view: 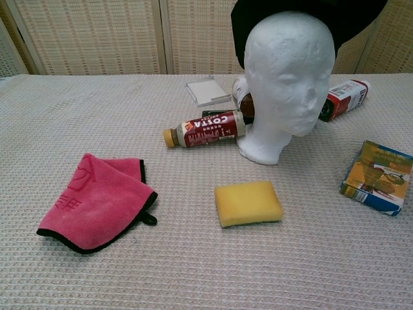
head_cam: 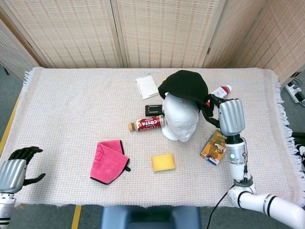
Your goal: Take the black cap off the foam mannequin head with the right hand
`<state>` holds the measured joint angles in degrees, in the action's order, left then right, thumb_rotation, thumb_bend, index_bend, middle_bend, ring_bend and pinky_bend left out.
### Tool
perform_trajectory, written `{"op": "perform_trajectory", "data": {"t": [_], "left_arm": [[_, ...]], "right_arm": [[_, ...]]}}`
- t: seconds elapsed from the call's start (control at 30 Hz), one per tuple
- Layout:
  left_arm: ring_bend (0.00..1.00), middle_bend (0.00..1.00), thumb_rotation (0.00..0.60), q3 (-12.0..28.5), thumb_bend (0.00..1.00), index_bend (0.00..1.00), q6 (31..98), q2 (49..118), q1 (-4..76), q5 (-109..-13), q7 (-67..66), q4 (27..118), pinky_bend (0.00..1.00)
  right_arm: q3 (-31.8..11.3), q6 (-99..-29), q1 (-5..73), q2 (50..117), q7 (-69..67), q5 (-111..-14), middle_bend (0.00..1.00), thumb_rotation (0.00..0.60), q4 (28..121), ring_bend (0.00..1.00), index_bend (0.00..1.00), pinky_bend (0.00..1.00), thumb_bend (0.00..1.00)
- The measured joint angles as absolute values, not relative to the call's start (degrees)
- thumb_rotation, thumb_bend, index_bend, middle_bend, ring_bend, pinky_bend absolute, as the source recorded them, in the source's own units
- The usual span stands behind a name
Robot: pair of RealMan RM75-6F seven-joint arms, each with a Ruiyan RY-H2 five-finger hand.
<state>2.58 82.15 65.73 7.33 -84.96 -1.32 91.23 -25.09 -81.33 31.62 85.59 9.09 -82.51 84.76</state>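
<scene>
Overhead: cap (head_cam: 183, 85) held in right hand (head_cam: 220, 110), still at back of foam head (head_cam: 180, 119). Nearby: Costa bottle (head_cam: 147, 123), sponge (head_cam: 163, 162), pink cloth (head_cam: 108, 161), box (head_cam: 214, 148). Left hand (head_cam: 16, 164) half-curled, empty. Woven tablecloth (head_cam: 71, 105); wicker screens (head_cam: 157, 31) behind.

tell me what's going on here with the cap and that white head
The right hand holds the black cap and is lifting it off the foam head, which stands on the table. The cap is still at the back of the head. The left hand sits idle at the table's near corner, holding nothing.
</scene>
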Motion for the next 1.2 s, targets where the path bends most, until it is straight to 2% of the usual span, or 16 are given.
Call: {"op": "perform_trajectory", "data": {"t": [0.2, 0.5, 0.7, 0.93, 1.07, 1.2], "left_arm": [[0.24, 0.29, 0.6, 2.54, 0.11, 0.32, 81.43, 65.92, 7.91, -85.08, -1.65, 91.45, 0.24], [0.24, 0.29, 0.6, 2.42, 0.11, 0.32, 80.34, 66.34, 8.7, -85.26, -1.83, 91.51, 0.23], [0.24, 0.29, 0.6, 2.25, 0.11, 0.32, 80.75, 66.35, 8.7, -85.72, -1.86, 91.87, 0.23], [0.24, 0.29, 0.6, 1.91, 0.11, 0.32, 81.22, 66.05, 8.25, -85.62, -2.08, 92.44, 0.23], [0.24, 0.29, 0.6, 1.83, 0.11, 0.32, 81.27, 66.12, 8.28, -85.83, -2.33, 92.87, 0.23], [0.24, 0.29, 0.6, 1.72, 0.11, 0.32, 81.28, 66.21, 8.43, -86.25, -2.67, 93.25, 0.23]], "right_arm": [[-26.95, -78.82, 34.77, 85.42, 9.13, -80.29, 0.72, 0.6, 80.1, 0.93, 0.85, 1.0, 0.57], [-26.06, -77.81, 32.91, 78.29, 8.39, -79.1, 0.72, 0.6, 80.15, 0.93, 0.85, 1.0, 0.57], [-22.27, -76.5, 29.28, 72.02, 6.64, -79.35, 0.72, 0.6, 82.29, 0.93, 0.85, 1.0, 0.57], [-15.3, -74.45, 24.13, 65.18, 2.29, -81.18, 0.72, 0.6, 85.36, 0.93, 0.85, 1.0, 0.58], [-12.44, -72.61, 22.86, 64.5, 0.48, -81.77, 0.72, 0.6, 85.53, 0.93, 0.85, 1.0, 0.58], [-11.42, -71.29, 23.28, 66.54, 0.91, -82.01, 0.72, 0.6, 82.63, 0.93, 0.85, 1.0, 0.58]]}}
